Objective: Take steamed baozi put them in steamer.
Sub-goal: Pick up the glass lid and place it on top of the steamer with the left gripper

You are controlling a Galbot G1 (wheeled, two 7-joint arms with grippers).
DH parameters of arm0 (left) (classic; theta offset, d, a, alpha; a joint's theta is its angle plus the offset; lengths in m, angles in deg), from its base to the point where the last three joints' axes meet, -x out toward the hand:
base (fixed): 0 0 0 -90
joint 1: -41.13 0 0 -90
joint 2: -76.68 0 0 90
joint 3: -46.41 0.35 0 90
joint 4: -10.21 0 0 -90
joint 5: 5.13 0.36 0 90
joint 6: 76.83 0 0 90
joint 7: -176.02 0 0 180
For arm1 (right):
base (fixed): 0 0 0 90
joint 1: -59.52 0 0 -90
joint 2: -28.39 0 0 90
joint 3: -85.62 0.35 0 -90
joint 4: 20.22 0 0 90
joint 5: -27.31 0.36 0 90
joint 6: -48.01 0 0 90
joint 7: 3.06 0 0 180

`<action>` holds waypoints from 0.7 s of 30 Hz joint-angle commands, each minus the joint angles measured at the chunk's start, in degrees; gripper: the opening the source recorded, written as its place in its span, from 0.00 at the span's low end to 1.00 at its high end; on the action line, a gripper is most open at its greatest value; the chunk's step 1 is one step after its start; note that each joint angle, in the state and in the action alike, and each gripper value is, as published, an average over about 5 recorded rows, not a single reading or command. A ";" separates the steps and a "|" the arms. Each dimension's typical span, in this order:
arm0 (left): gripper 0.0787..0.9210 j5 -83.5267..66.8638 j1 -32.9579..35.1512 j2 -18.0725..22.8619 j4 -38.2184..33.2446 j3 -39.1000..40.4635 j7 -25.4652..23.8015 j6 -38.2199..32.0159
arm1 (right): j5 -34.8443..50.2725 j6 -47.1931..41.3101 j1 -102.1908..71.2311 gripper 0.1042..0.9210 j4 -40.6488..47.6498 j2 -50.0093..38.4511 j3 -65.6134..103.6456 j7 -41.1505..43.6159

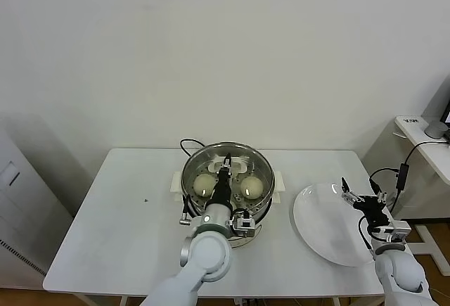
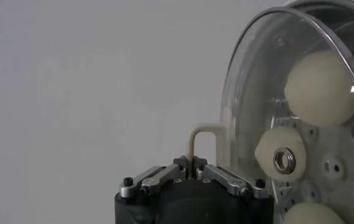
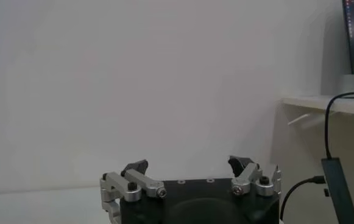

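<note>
The steamer (image 1: 266,174) stands mid-table on its cream base. A round glass lid (image 1: 211,160) covers it, and my left gripper (image 1: 226,168) is shut on the lid's cream handle (image 1: 228,160). Two steamed baozi (image 1: 204,183) (image 1: 253,188) show through the glass. The left wrist view has the jaws (image 2: 192,165) pinched on the handle loop (image 2: 199,135), with the lid (image 2: 250,91) and several baozi (image 2: 320,88) (image 2: 273,153) on the perforated floor behind it. Whether the lid rests on the rim I cannot tell. My right gripper (image 1: 363,195) (image 3: 189,163) stands open and empty over the white plate.
A bare white plate (image 1: 320,232) lies at the table's right. A black cord (image 1: 188,144) loops behind the cooker. The base's side handles (image 1: 174,181) stick out on either side. A side table with cables (image 1: 422,134) stands to the right.
</note>
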 commanded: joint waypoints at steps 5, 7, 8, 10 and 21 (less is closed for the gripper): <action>0.03 -0.56 0.31 0.23 1.95 -0.35 1.61 -0.52 | 0.03 -0.06 -0.01 0.88 -0.40 0.18 0.02 -0.04; 0.03 -0.54 0.50 0.22 1.94 -0.50 1.81 -0.75 | 0.03 -0.06 0.00 0.88 -0.37 0.22 0.04 -0.04; 0.03 -0.52 0.66 0.21 1.88 -0.57 1.85 -0.85 | 0.04 -0.06 0.00 0.88 -0.35 0.24 0.06 -0.04; 0.03 -0.45 1.10 0.22 1.70 -0.73 1.96 -1.07 | 0.04 -0.05 -0.03 0.88 -0.28 0.32 0.10 -0.02; 0.03 -0.13 2.98 0.32 1.10 -1.61 2.28 -1.85 | 0.04 -0.05 0.05 0.88 -0.12 0.50 0.15 -0.02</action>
